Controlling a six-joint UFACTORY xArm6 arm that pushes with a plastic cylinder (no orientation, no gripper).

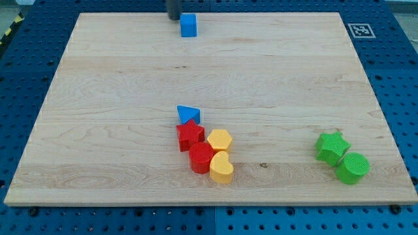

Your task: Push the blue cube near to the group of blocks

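Dark rod tool, my tip (174, 17), at wooden worktop (98, 130) top edge, no jaws; blue plastic cube (188, 25) just right, contact unclear; clustered blocks well below.

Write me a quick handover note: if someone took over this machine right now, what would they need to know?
My tip sits at the view's top edge, just left of the blue cube, close to it or touching.
The group (blue triangle, red, yellow blocks) lies low on the board, centre.
Two green blocks sit apart at the lower right.
Done: nothing visible; the cube is far from the group.
Left: push the cube down the board to the group.
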